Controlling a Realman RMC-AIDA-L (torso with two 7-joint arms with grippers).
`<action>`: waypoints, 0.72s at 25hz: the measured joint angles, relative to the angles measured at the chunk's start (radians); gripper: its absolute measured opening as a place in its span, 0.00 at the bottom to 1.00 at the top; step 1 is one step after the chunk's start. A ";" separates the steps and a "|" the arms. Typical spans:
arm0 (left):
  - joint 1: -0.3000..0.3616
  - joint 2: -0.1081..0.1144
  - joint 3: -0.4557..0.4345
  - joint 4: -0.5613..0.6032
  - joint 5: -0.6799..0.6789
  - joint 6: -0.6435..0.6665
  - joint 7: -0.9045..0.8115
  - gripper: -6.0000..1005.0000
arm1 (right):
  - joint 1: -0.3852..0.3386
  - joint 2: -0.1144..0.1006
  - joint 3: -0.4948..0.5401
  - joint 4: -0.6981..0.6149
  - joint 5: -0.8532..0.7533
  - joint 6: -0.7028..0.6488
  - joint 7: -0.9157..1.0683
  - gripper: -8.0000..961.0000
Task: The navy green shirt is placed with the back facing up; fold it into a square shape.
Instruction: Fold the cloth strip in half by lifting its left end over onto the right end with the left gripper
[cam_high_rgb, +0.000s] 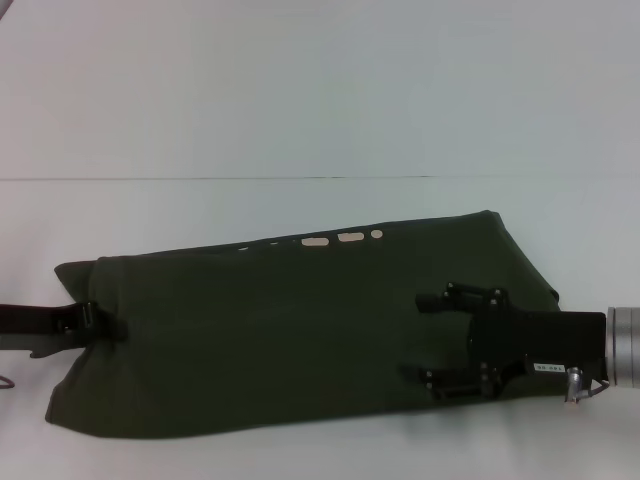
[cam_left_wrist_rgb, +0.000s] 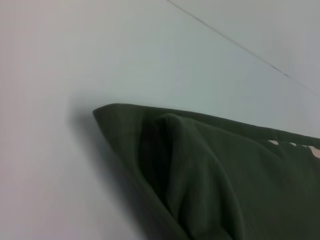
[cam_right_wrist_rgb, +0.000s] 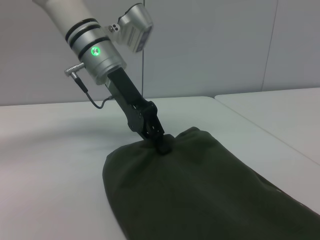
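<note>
On the table (cam_high_rgb: 300, 110): one navy green shirt (cam_high_rgb: 280, 340) | left pincer (cam_high_rgb: 95, 320) clamping its edge | right pincer (cam_high_rgb: 435, 335) spread above

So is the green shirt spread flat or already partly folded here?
Partly folded: the navy green shirt lies as a long band, an edge turned over showing cream lettering; not yet square.

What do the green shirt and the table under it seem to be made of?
The shirt looks like a soft, matt knit, probably cotton: it bunches into rounded folds where the left gripper pinches its edge, and it gives no shine. The pale lettering looks printed on. The table looks like a hard, smooth, pale laminate or painted board with a thin seam; which one is unclear.
</note>
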 joint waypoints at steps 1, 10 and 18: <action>0.000 0.000 0.000 0.000 0.000 0.000 0.001 0.15 | 0.000 0.000 0.000 0.000 0.000 0.000 0.000 0.97; 0.003 0.027 0.012 0.000 0.020 0.008 0.008 0.08 | -0.002 0.000 0.000 0.000 0.000 -0.007 0.000 0.97; 0.014 0.121 -0.018 0.013 0.069 0.075 0.003 0.08 | -0.008 0.000 0.007 0.000 0.002 -0.026 0.000 0.97</action>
